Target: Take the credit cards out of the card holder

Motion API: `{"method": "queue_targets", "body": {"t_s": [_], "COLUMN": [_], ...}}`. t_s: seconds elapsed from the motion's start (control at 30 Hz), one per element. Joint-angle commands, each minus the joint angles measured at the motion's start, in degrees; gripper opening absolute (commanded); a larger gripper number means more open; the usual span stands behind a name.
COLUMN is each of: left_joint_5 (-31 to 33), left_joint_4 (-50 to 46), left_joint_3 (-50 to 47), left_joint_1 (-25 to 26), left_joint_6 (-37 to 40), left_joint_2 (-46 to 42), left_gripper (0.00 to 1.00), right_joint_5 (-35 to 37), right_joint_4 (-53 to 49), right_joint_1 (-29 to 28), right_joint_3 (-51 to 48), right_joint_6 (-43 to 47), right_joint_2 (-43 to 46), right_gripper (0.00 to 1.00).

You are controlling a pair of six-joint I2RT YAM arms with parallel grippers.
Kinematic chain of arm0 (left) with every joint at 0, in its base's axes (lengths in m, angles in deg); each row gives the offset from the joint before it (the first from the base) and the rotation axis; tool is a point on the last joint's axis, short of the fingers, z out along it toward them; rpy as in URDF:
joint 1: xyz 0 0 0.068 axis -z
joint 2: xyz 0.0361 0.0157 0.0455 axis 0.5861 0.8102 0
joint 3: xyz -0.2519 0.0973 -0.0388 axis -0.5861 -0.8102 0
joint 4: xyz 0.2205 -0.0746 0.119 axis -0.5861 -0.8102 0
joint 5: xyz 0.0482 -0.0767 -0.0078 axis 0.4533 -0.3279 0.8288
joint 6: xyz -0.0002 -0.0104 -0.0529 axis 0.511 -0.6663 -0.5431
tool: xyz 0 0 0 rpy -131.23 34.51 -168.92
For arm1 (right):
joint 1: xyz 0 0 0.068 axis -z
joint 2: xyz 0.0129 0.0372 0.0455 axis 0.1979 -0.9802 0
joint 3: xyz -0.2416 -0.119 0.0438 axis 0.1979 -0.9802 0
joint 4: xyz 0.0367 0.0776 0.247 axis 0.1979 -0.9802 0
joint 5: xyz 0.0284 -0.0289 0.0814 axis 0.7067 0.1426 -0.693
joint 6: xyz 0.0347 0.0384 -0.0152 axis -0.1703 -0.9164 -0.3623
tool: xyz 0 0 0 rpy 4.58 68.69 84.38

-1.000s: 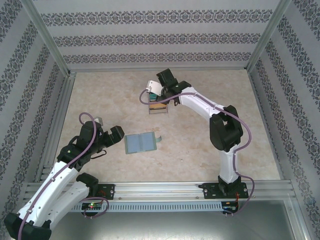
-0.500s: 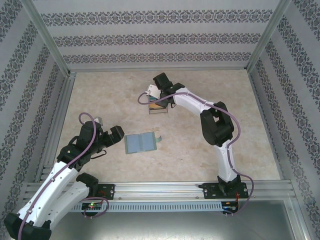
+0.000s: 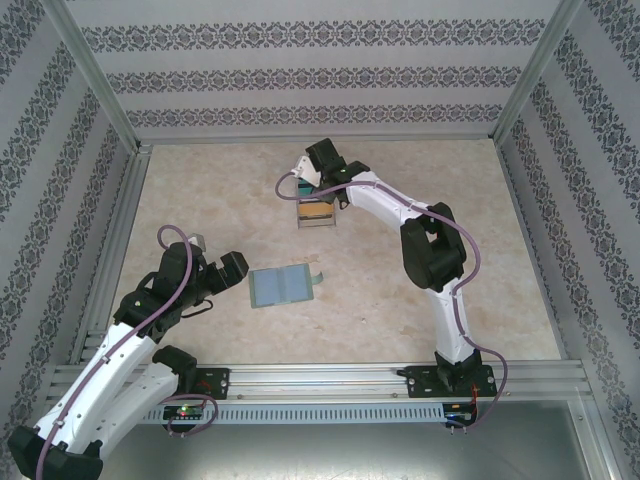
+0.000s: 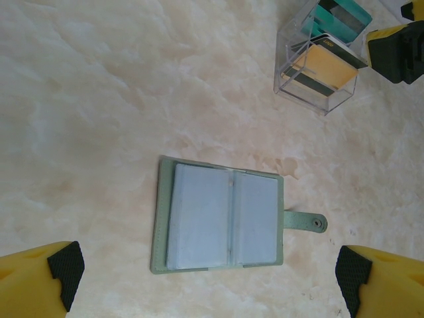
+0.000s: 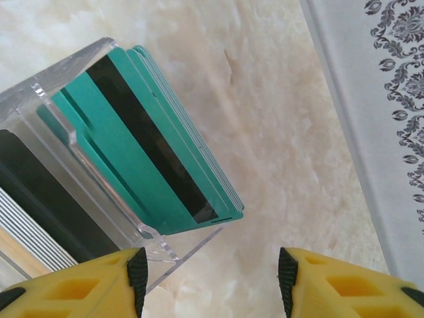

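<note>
Left hand (image 4: 209, 281): released, fingers spread wide, empty, hovering well above the counter (image 4: 99, 99) at the near left. Wallet: lies open and flat on the counter at the near centre, just beyond the left hand and, in the left wrist view, centred between its two fingers. Its long axis runs left to right, with the tab (image 4: 305, 222) pointing right. Both clear pockets look pale and empty, though a thin card inside cannot be ruled out. Clear card holder: upright at the far centre, well apart from the wallet, holding an orange card (image 4: 321, 69) in front and the teal cards (image 5: 152, 146) behind, on edge and leaning. Right hand (image 5: 212, 278): at the clear holder's far side, fingers parted, grasping nothing, with the teal cards just ahead and to its left. Assessment: removal is not complete: the cards still stand in the clear holder, with the open right hand coming down to them.
</note>
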Motion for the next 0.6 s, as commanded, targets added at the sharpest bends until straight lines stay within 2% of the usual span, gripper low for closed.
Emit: {"method": "queue_targets", "body": {"t_s": [0.0,0.1,0.23,0.57], "left_joint_5": [0.00,0.04,-0.15,-0.13], "left_joint_4": [-0.22,-0.14,0.18,-0.79], "left_joint_3": [-0.28,-0.70,-1.23,-0.75], "left_joint_1": [-0.86,-0.90,-0.89,-0.87], "left_joint_6": [-0.77,-1.00,-1.37,-1.30], "left_joint_2": [-1.05,-1.52,-1.98,-2.31], "left_gripper": [0.99,0.99,0.99,0.99], "right_joint_5": [-2.99,-10.75,-15.34,-8.71], "right_joint_4": [-0.49,-1.21,-4.35,-4.02], "right_joint_1": [0.58,0.68,0.57,-0.72], "right_joint_3": [-0.61,-3.89,-5.12,-2.24], "right_joint_6": [-2.21,-1.85,-0.87,-1.01], "right_joint_2": [1.52,5.05,5.85,1.02], "right_gripper": [0.58,0.60,0.62,0.62]}}
